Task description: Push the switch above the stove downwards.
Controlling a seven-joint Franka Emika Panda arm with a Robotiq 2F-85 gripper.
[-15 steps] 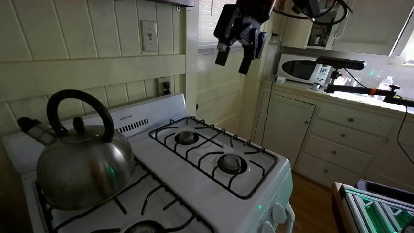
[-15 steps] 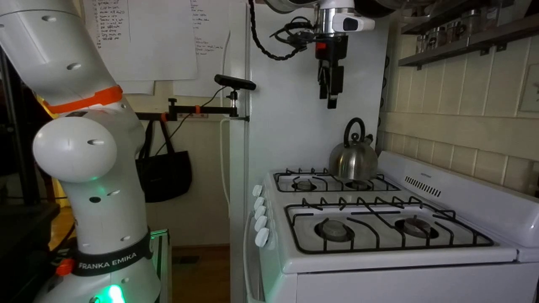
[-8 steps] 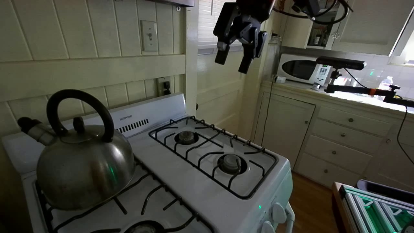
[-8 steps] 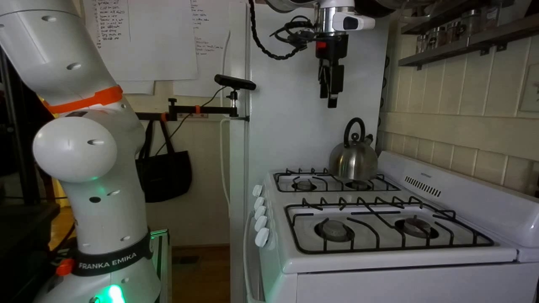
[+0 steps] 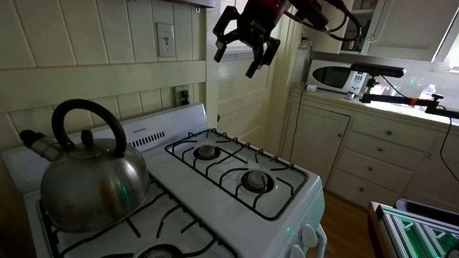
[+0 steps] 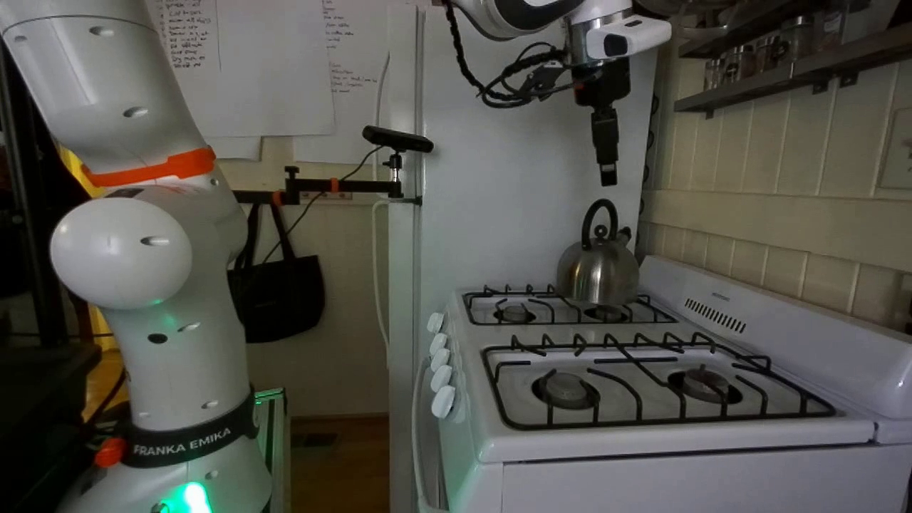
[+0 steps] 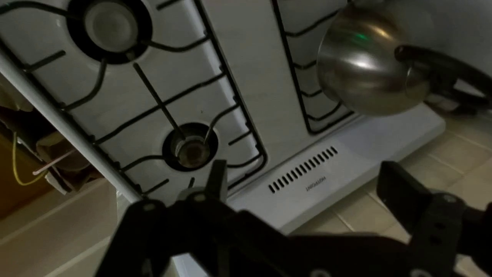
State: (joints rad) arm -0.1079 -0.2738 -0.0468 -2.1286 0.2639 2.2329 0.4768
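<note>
The switch [image 5: 166, 40] is a cream-white upright plate with a small central toggle on the wall. It shows partly at the right edge in an exterior view [image 6: 899, 153] and is out of the wrist view. The white stove [image 5: 211, 186], with black grates and a raised back panel, also shows in an exterior view [image 6: 684, 463] and the wrist view [image 7: 253, 57]. My gripper [image 5: 235, 66] is open and empty, high above the stove, apart from the wall and the switch. It appears edge-on in an exterior view [image 6: 608, 177]; its fingers stand wide apart in the wrist view [image 7: 303, 169].
A steel kettle [image 5: 96, 186] with a black handle stands on a burner, also in an exterior view [image 6: 598, 274] and the wrist view [image 7: 361, 65]. An outlet with a plug [image 5: 181, 95] is below the switch. Shelves with jars [image 6: 791, 75] jut from the wall.
My gripper has moved toward the wall with the switch and turned about its axis. Its fingers now spread across an exterior view. The switch, stove and kettle have not moved.
</note>
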